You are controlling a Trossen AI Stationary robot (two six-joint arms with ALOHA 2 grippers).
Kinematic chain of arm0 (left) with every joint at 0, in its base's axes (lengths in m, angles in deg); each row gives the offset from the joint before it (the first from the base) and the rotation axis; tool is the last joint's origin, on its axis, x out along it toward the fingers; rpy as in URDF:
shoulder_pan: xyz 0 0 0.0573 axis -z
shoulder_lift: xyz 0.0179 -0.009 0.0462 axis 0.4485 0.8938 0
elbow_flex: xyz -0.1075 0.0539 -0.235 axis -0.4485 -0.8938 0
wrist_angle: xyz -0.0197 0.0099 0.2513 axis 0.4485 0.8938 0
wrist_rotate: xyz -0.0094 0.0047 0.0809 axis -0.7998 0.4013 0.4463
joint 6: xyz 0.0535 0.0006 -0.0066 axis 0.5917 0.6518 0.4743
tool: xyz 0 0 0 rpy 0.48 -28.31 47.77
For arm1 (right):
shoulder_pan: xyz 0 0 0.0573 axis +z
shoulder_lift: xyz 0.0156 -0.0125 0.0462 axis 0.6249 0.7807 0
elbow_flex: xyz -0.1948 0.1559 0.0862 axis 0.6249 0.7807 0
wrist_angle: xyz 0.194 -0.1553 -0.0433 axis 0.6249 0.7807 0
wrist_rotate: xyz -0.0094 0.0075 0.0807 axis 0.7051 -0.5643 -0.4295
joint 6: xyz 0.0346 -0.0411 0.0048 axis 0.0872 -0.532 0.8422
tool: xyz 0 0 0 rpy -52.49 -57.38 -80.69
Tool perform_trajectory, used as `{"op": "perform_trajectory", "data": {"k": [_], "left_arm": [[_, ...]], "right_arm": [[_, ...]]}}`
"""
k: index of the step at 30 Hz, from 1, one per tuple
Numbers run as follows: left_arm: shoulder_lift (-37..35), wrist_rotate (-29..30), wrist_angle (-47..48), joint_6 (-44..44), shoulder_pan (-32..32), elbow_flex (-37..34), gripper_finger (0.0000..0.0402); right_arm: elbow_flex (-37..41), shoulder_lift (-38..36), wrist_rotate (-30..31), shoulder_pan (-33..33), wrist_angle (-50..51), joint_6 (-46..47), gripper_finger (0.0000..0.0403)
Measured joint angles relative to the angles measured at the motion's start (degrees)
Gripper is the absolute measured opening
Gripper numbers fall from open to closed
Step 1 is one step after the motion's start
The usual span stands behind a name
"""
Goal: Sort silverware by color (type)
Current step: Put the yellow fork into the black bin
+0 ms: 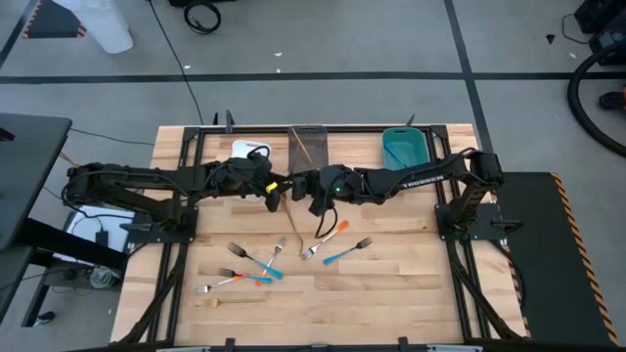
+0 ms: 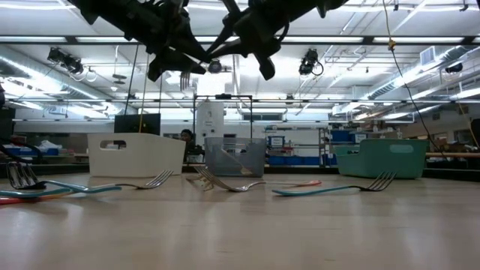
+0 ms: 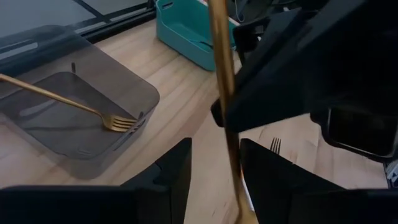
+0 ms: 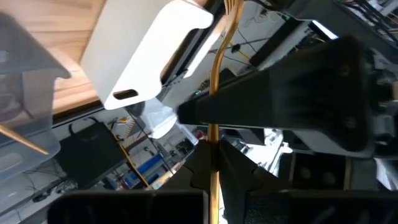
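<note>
A gold fork (image 4: 214, 74) hangs in the air over the table's middle, between my two grippers. My right gripper (image 4: 211, 165) is shut on it; it comes in from the table's right (image 1: 315, 194). My left gripper (image 3: 216, 165) is open, one finger on each side of the same fork (image 3: 224, 74). Its tines (image 2: 184, 79) show below the left gripper (image 2: 176, 56). Several orange-handled and blue-handled forks (image 1: 256, 262) (image 1: 337, 246) and one gold fork (image 1: 231, 301) lie flat on the wood nearer the near edge. My right gripper pinches the gold fork's handle (image 4: 213, 146) between its two fingers, which lie across it. The fork is lifted clear of the table, and its tined end reaches past the left gripper. My left gripper: the handle runs close along one finger (image 3: 261, 168); whether they touch, I cannot tell.
Three bins stand along the far edge: white (image 1: 251, 152), grey (image 1: 309, 147) with a gold fork (image 3: 68, 102) inside, and teal (image 1: 404, 147). The black frame rails (image 1: 181, 235) run along both sides. Bare wood (image 1: 411, 284) lies toward the near right.
</note>
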Motion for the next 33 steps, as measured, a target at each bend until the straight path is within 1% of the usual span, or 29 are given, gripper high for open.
{"op": "perform_trajectory", "data": {"k": [6,15,19,26,33], "left_arm": [[0.0,-1.9,0.1,0.0,0.0,0.0,0.0142],[0.0,-1.9,0.4,0.2,0.0,0.0,0.0135],[0.0,-1.9,0.5,0.2,0.0,0.0,0.0104],[0.0,-2.8,0.6,0.5,0.0,0.0,0.0022],[0.0,-2.8,0.5,0.8,0.0,0.0,0.002]], "right_arm": [[0.0,0.0,0.0,-0.1,-1.5,-0.8,0.002],[0.0,0.0,0.1,-0.1,-1.5,-1.3,0.002],[0.0,0.0,0.0,-0.2,-1.2,-1.3,0.002],[0.0,0.0,0.4,-0.2,-0.7,-1.3,0.0025],[0.0,0.0,0.1,-0.2,-1.1,-0.5,0.005]]}}
